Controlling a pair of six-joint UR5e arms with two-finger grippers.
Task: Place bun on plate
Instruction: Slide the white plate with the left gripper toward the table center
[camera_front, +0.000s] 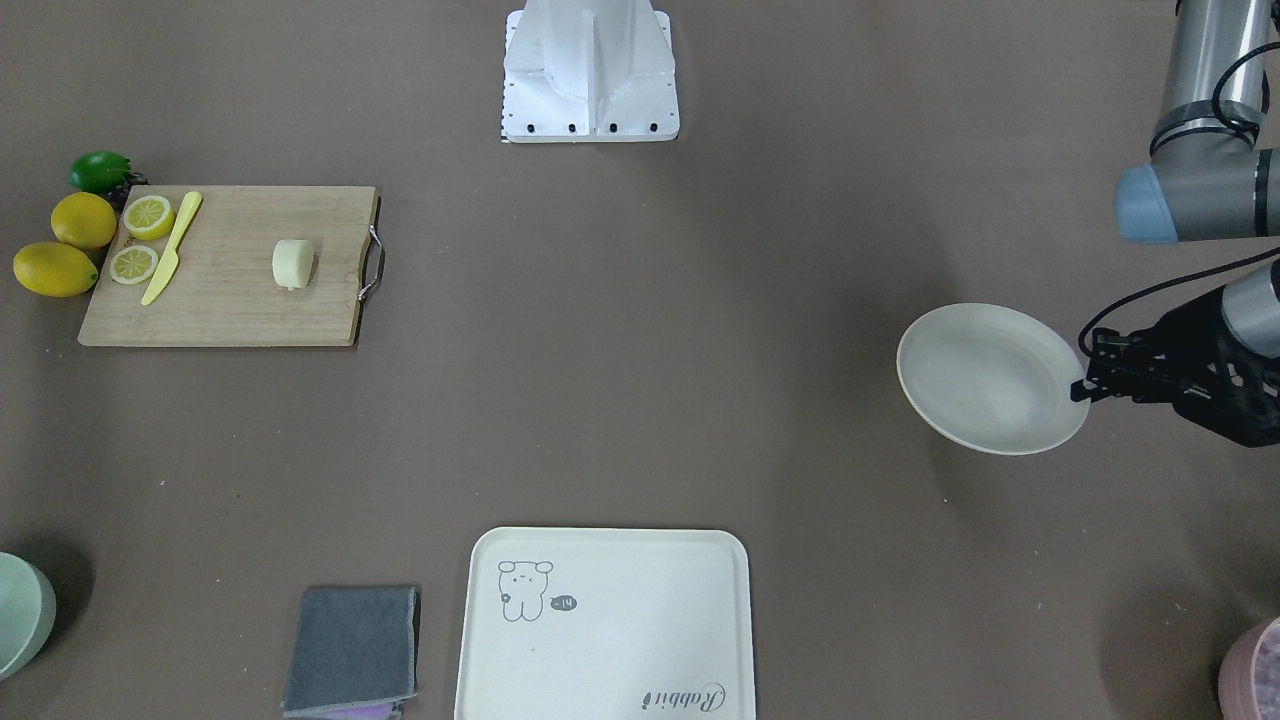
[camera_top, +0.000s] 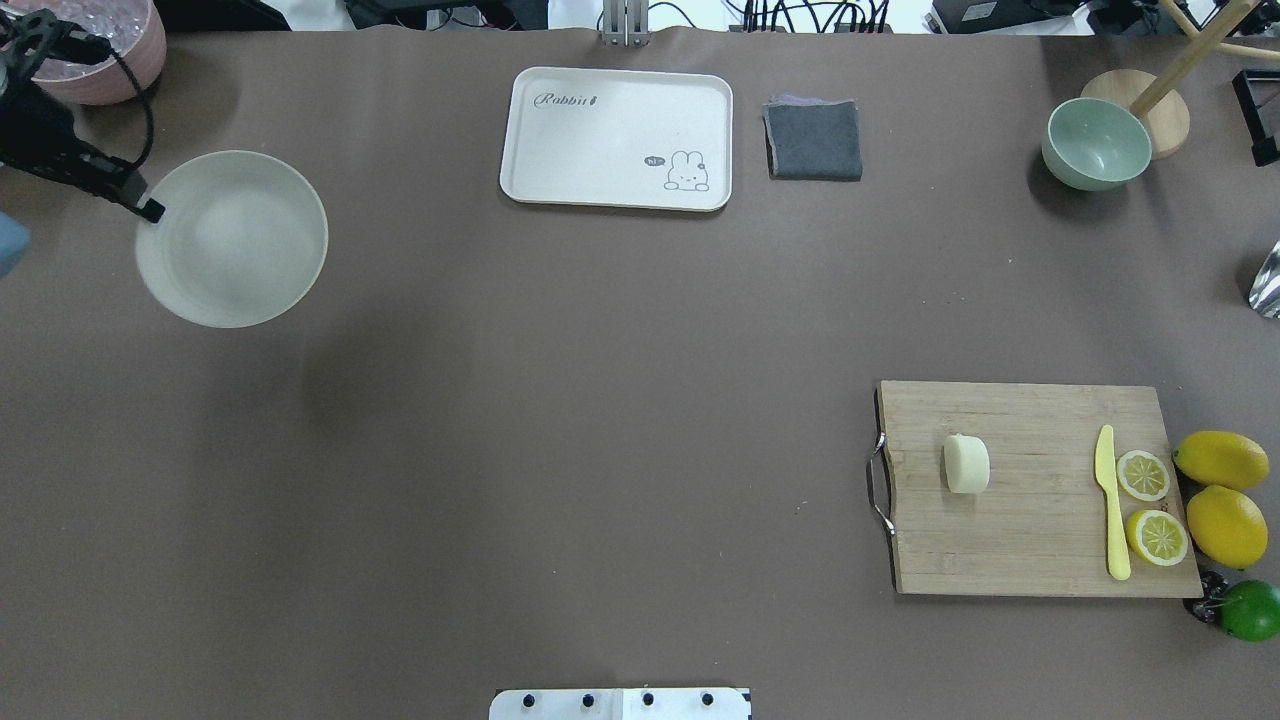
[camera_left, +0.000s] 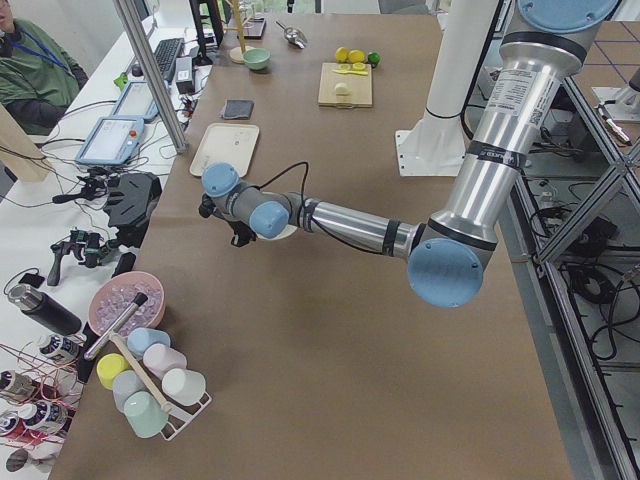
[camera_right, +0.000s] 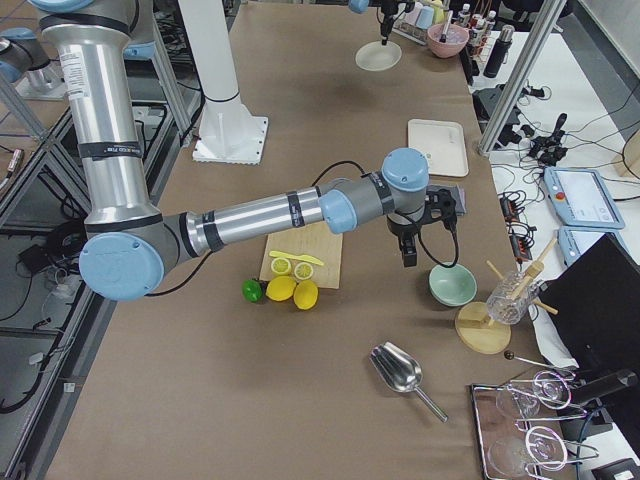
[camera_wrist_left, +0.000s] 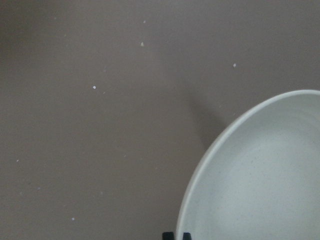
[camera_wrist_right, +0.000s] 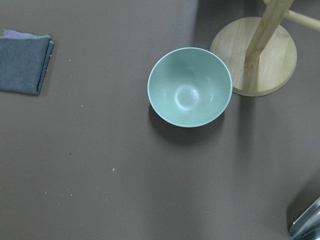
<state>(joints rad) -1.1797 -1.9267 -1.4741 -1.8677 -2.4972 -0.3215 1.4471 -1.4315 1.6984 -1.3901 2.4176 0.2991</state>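
The brown, matte table (camera_top: 600, 450) runs past every edge of the overhead view but the top one. The smooth cream tray (camera_top: 600, 150), rectangular with rounded corners and a small printed animal, lies at the far side, beside a folded grey cloth (camera_top: 814, 140). The wooden cutting board (camera_top: 1040, 440), straight-grained with a metal handle, sits on the robot's right. Well apart from it on the left is the plate (camera_top: 240, 250), round, shallow and plain off-white. The left gripper (camera_top: 152, 210) pinches its rim, and most of that arm is cut off at the frame edge. In the left wrist view only two dark fingertips (camera_wrist_left: 168, 235) peek in at the bottom, against the plate's edge. The plate seems to hang clear of the table, judging by its offset shadow, though that is hard to confirm. A glossy mint-green bowl (camera_wrist_right: 190, 87) stands just beside a round wooden stand base (camera_wrist_right: 265, 60). The right gripper (camera_right: 408, 252) shows only in the side view, above that bowl, and its fingers are spread. The bun (camera_top: 966, 464) — a small, smooth, pale cream lump — rests on the board toward its handle end, away from the yellow knife (camera_top: 1112, 500) and two lemon halves (camera_top: 1143, 475).
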